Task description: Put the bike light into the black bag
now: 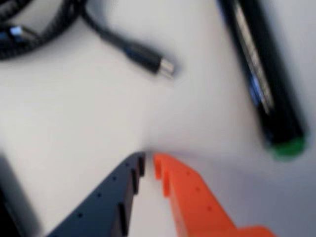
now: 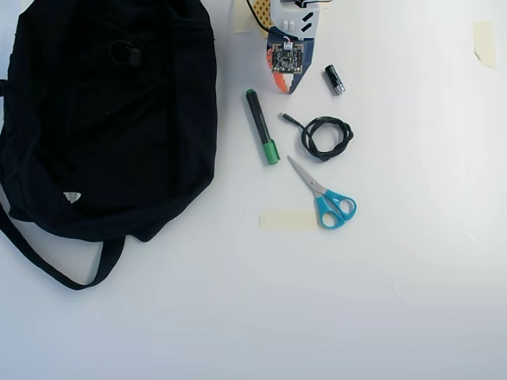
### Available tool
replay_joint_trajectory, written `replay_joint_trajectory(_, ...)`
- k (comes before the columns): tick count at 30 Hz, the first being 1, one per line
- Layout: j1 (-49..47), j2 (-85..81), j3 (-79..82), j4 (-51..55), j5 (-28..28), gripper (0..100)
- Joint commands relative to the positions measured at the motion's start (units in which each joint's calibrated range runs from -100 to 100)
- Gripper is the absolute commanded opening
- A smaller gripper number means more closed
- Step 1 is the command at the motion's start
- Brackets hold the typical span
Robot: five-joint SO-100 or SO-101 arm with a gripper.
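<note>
The black bag (image 2: pixel 111 119) lies floppy at the left of the overhead view, its strap looping off below it. On its upper part rests the bike light (image 2: pixel 127 54), a small black ring with a blocky head, faint against the fabric. My gripper (image 2: pixel 291 89) is at the top centre, well right of the bag, pointing down at the table. In the wrist view the gripper (image 1: pixel 148 159) has its dark finger (image 1: pixel 118 192) and orange finger (image 1: pixel 187 192) nearly touching at the tips, shut on nothing, over bare white table. Bag and bike light are out of the wrist view.
Just below the gripper lie a green-capped marker (image 2: pixel 261 127) (image 1: pixel 266 79) and a coiled black cable (image 2: pixel 325 137) with its plug (image 1: pixel 150 59). A small black cylinder (image 2: pixel 334 79) sits right of the gripper. Blue-handled scissors (image 2: pixel 325 194) and a tape strip (image 2: pixel 287 219) lie lower.
</note>
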Motion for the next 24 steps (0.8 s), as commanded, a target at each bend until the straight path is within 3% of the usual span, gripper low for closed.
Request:
replay_joint_trajectory(1,0.0,-8.5,3.4,4.5,0.6,2)
replay_joint_trajectory(5,0.5,-10.0,3.2,12.5,0.6,2)
replay_joint_trajectory(24,0.5,-10.0,3.2,12.7,0.9,2)
